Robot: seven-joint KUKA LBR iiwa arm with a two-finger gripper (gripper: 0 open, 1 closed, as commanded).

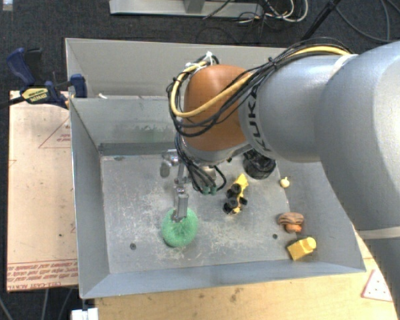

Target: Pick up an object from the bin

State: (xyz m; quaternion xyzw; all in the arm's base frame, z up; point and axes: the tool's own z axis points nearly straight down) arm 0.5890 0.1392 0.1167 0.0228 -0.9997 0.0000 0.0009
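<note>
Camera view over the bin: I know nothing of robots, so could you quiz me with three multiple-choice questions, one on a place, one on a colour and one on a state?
1. Where in the grey metal bin does the yellow blocky piece lie?
A) near the view's lower right corner
B) against the back wall
C) by the left wall

2. What colour is the fuzzy round ball under the gripper?
A) red
B) blue
C) green

3. Where is the gripper's tip?
A) high above the bin's rim
B) down inside the bin, at the ball's top
C) outside the bin

Answers: 1 A, it sits on the floor by the lower right corner. 2 C, its fuzz is plainly green. 3 B, the tip meets the ball's upper edge.
</note>
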